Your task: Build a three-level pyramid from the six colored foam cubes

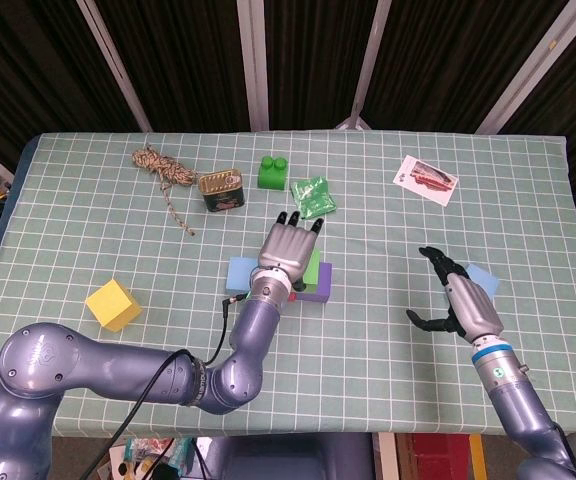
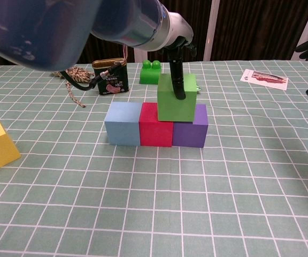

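Green cube (image 2: 177, 97): sits on the second level, resting across the red cube (image 2: 155, 125) and the purple cube (image 2: 190, 126), its front face low over the seam between them.
Base row: the blue cube (image 2: 123, 123), red cube and purple cube stand side by side, touching, on the checked green tablecloth (image 2: 154, 203), blue at the left end and purple at the right in the chest view.
Left hand (image 1: 290, 248): it grips the green cube from above; in the chest view one dark finger (image 2: 177, 75) runs down the cube's front face, and in the head view the hand covers most of the stack, with blue, green and purple parts and a bit of red showing past it.
Right hand (image 1: 458, 297): it hovers over the right part of the table, well apart from the stack, fingers spread and curved around nothing.
Light blue cube (image 1: 481, 278): lies just behind the right hand in the head view, partly hidden by it; whether they touch I cannot tell.
Yellow cube (image 1: 113, 305): stands alone toward the left edge of the table, well apart from the row.
Back of the table: a tin can (image 1: 222, 190) beside a coil of rope (image 1: 160, 167), a green toy brick (image 1: 273, 173), a green packet (image 1: 314, 194) just behind the stack, and a printed card (image 1: 425, 179) farther right.
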`<act>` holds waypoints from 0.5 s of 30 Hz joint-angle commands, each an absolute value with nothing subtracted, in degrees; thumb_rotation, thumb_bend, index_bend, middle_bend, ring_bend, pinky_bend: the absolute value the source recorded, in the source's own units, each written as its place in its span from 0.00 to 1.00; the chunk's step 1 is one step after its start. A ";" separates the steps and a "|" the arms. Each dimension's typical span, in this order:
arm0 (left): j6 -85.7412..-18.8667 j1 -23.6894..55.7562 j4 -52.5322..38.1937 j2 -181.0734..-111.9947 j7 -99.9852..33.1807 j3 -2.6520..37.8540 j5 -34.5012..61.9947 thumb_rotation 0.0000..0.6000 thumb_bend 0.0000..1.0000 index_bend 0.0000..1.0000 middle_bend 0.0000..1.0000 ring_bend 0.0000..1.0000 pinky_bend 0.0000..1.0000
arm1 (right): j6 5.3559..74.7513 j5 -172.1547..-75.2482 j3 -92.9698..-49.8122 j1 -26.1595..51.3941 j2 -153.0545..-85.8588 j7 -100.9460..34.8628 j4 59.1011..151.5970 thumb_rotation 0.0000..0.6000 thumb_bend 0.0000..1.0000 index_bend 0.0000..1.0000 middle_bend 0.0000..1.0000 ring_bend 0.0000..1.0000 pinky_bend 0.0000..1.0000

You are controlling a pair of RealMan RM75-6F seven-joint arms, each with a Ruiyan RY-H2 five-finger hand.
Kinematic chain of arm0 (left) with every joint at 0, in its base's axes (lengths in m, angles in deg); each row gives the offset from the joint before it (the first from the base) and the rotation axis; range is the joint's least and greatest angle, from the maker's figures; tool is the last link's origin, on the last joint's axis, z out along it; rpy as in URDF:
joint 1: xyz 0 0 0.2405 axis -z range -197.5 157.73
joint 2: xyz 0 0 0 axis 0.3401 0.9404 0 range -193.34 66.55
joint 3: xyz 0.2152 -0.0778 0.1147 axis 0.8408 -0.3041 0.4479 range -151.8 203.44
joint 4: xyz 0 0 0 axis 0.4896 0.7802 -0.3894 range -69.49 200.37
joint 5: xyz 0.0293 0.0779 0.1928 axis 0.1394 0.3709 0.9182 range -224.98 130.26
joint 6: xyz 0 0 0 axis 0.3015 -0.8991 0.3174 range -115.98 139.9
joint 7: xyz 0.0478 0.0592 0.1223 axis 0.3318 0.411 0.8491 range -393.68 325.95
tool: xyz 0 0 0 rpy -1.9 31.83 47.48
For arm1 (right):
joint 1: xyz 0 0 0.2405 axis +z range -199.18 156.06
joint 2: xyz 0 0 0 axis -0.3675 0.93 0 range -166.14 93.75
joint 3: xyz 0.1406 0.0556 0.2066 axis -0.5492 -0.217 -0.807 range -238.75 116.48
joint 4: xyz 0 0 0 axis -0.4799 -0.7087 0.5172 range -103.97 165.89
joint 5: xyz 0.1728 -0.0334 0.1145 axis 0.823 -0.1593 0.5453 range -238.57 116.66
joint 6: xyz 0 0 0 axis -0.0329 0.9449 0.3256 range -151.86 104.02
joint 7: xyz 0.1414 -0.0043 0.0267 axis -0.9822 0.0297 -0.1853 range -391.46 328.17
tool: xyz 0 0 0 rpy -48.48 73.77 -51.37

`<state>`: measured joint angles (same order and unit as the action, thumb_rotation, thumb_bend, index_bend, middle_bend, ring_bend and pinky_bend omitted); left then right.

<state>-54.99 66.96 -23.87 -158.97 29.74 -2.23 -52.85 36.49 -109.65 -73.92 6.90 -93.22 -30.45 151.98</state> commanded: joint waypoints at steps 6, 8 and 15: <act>-55.06 67.15 -23.85 -159.22 29.74 -2.16 -52.65 1.00 0.32 0.07 0.36 0.02 0.07 | 36.44 -109.83 -73.83 6.91 -93.14 -30.59 152.11 1.00 0.31 0.00 0.00 0.00 0.00; -55.07 67.21 -23.86 -159.26 29.71 -2.18 -52.54 1.00 0.32 0.07 0.36 0.02 0.07 | 36.44 -109.81 -73.83 6.91 -93.10 -30.64 152.14 1.00 0.31 0.00 0.00 0.00 0.00; -55.30 67.30 -23.73 -159.32 29.92 -1.90 -52.29 1.00 0.32 0.07 0.36 0.02 0.07 | 36.26 -109.85 -73.72 6.92 -92.98 -30.80 152.23 1.00 0.31 0.00 0.00 0.00 0.00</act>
